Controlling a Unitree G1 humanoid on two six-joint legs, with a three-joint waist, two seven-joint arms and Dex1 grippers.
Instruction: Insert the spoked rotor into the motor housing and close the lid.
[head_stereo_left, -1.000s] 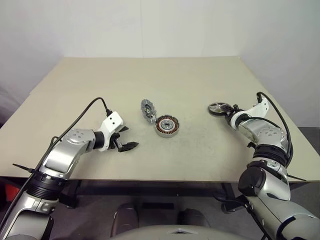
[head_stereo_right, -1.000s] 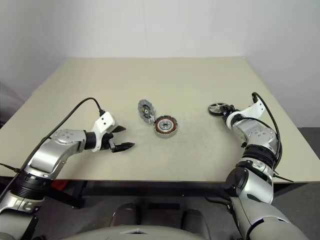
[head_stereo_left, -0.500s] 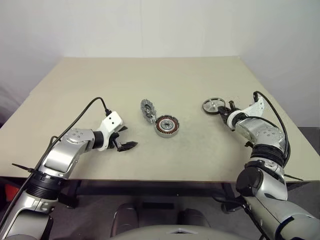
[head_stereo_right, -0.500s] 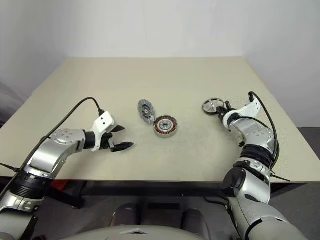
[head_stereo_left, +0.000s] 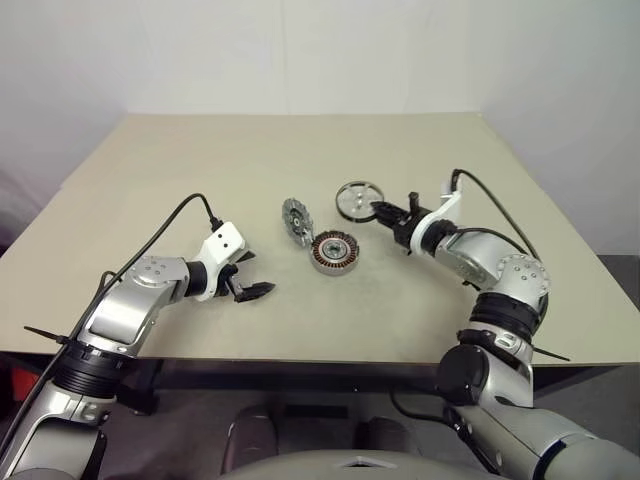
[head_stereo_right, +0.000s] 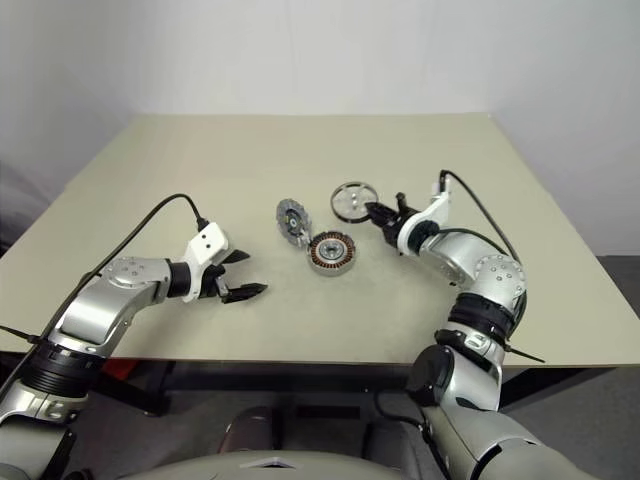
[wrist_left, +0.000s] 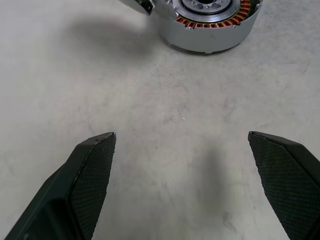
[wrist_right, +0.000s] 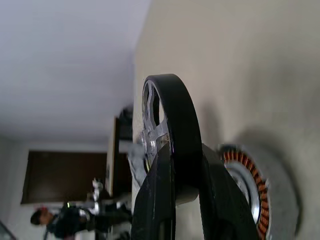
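Observation:
The spoked rotor (head_stereo_left: 357, 199), a black-rimmed ring with silvery spokes, hangs roughly flat above the table, just behind and to the right of the motor housing (head_stereo_left: 333, 252). My right gripper (head_stereo_left: 379, 210) is shut on its rim, and in the right wrist view the two fingers (wrist_right: 157, 200) pinch the black rim (wrist_right: 177, 120). The housing is a silvery round cup with copper coils showing inside (wrist_left: 210, 20). The lid (head_stereo_left: 296, 220), a slotted grey disc, stands tilted at the housing's back left. My left gripper (head_stereo_left: 256, 274) is open and empty, low over the table to the left of the housing.
The beige table (head_stereo_left: 200, 160) has bare surface on all sides of the parts. Its front edge runs just below both arms. A pale wall rises behind the far edge. In the right wrist view a person (wrist_right: 50, 220) is far off in the room.
My right gripper has carried the spoked rotor from the table's right side leftwards and a little up, to beside the housing. The left arm, housing and lid have not moved.

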